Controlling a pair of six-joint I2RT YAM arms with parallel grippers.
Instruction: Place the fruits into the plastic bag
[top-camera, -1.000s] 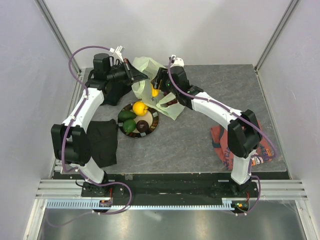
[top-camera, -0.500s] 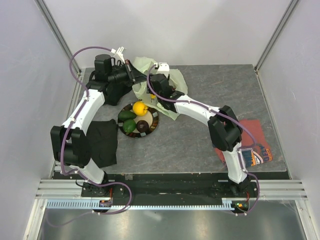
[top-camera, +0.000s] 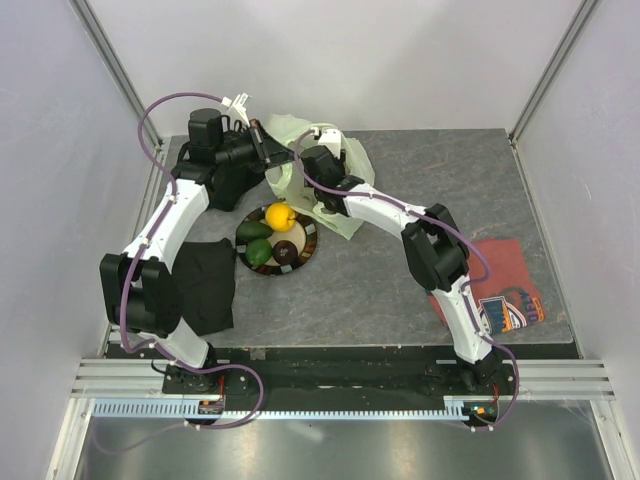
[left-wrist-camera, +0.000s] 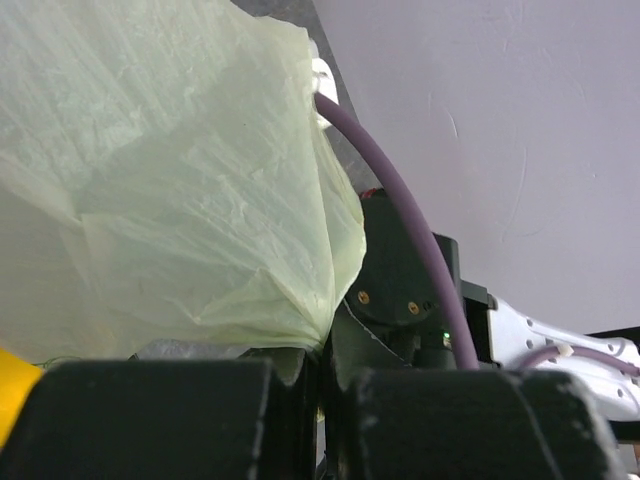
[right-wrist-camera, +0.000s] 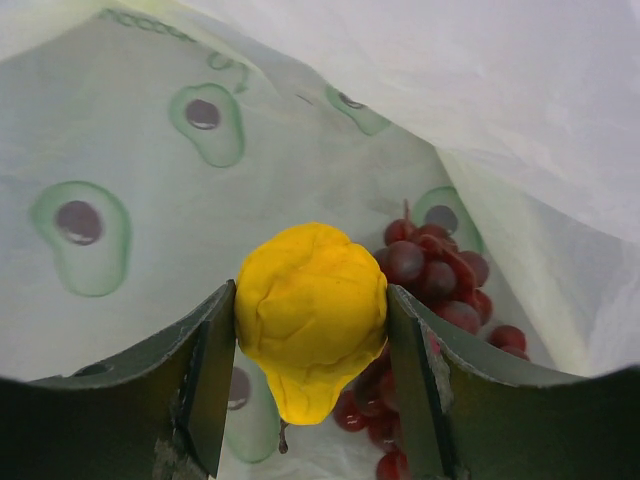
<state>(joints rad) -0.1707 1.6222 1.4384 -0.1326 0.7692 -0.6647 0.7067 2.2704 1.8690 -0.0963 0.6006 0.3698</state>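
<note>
The pale green plastic bag (top-camera: 340, 195) lies at the back of the table, its mouth held up. My left gripper (top-camera: 268, 150) is shut on the bag's rim (left-wrist-camera: 170, 180), which is pinched between its jaws. My right gripper (right-wrist-camera: 311, 330) is inside the bag, shut on a yellow lemon (right-wrist-camera: 311, 310) just above the purple grape bunch (right-wrist-camera: 435, 275) on the bag's floor. On the dark plate (top-camera: 310, 240) lie another lemon (top-camera: 281, 216), two green avocados (top-camera: 256, 243) and a dark brown fruit (top-camera: 288, 250).
One black cloth (top-camera: 208, 285) lies left of the plate, another (top-camera: 228, 185) under the left arm. A red printed shirt (top-camera: 505, 295) lies at the right. Frame walls close in the table on three sides.
My right arm has reached further left and deeper into the bag with the lemon. It has swung off the red shirt, which now shows flat. The left gripper has held still.
</note>
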